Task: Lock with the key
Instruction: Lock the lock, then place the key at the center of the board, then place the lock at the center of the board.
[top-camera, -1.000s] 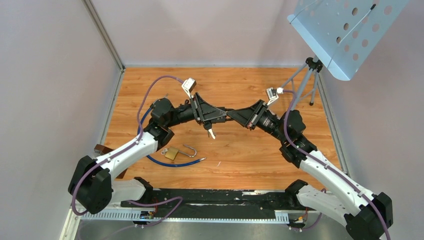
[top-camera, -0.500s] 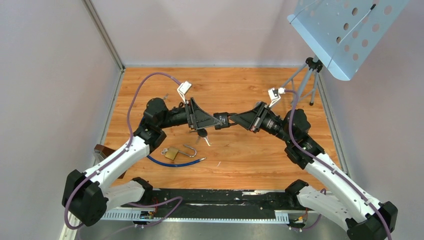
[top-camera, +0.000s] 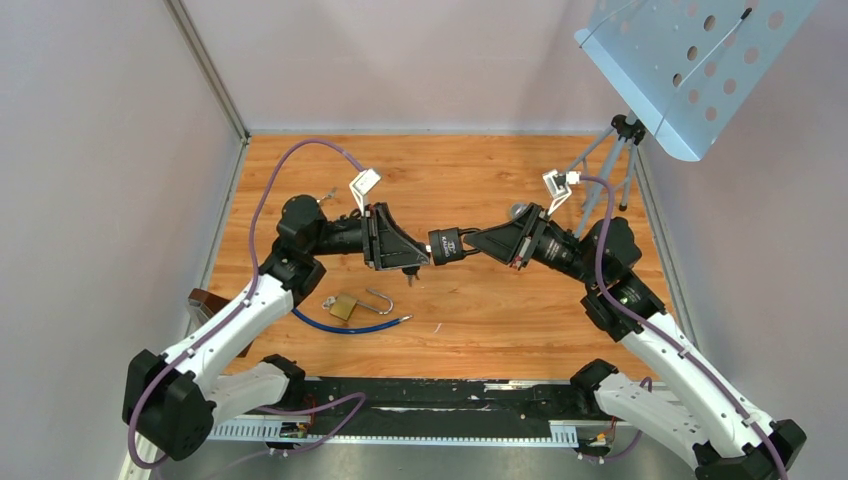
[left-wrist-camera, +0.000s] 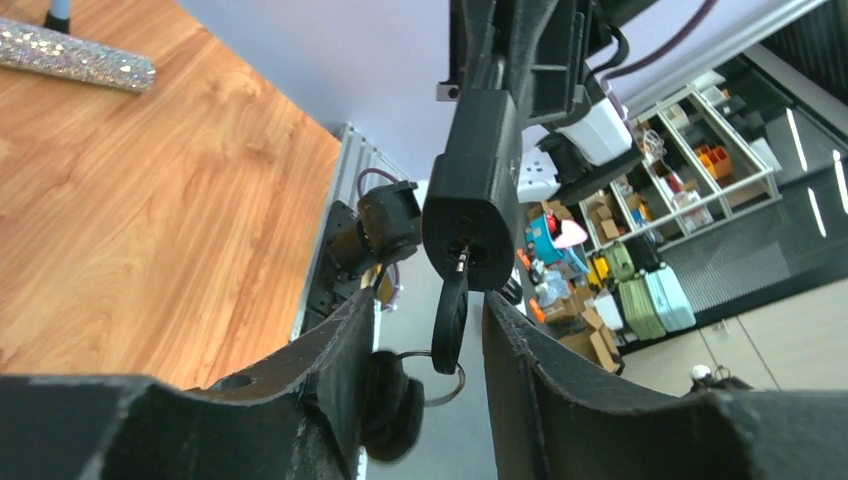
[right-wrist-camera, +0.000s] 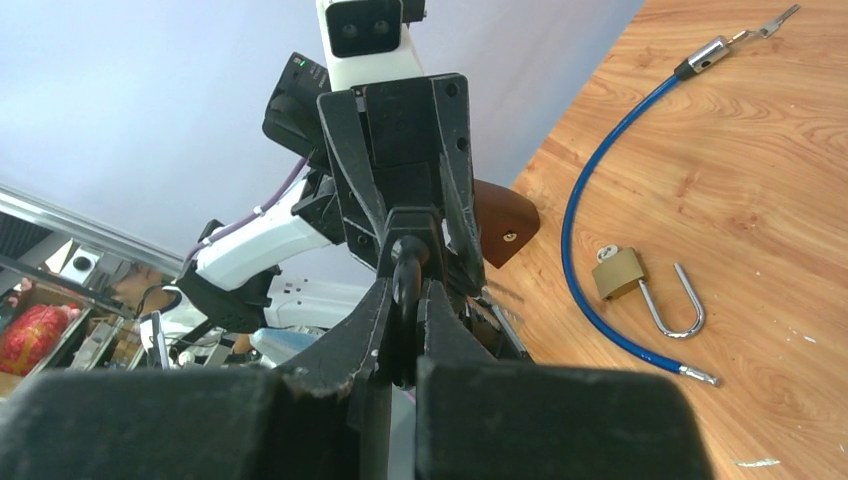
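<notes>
Reading left to right in the top view.

Brass padlock (top-camera: 343, 306), shackle swung open, lies on the table (top-camera: 480, 170) with a blue cable (top-camera: 352, 327) curving just beside it. Both are well apart from the work in hand.

Left tool (top-camera: 422, 258): over the last second your left arm has drawn back leftward. Its wrist view shows the fingers (left-wrist-camera: 335, 350) standing apart on either side of the key (left-wrist-camera: 450, 310), with a gap on both sides, so log it as released. A second key (left-wrist-camera: 392, 405) dangles below, linked to the first.

Key: the blade sits in the keyhole of the black lock (top-camera: 447, 245), which is held in the air between the two tools. With the left arm backed off, the lock body now shows plainly from above. A second ago it was hidden where the two tools met.

Right tool (right-wrist-camera: 407, 290): clenched on the lock's shackle (right-wrist-camera: 408, 255). This arm has also eased rightward a little.

Meaning, as a judgement: insertion looks done, and the key stays put without your grip. I cannot tell whether it has been turned, nor whether the shackle is fully home. If the turn is outstanding, you would need to close squarely on the key head again. The dangling second key could foul a finger.

Far right: music stand (top-camera: 690, 70), not involved.
</notes>
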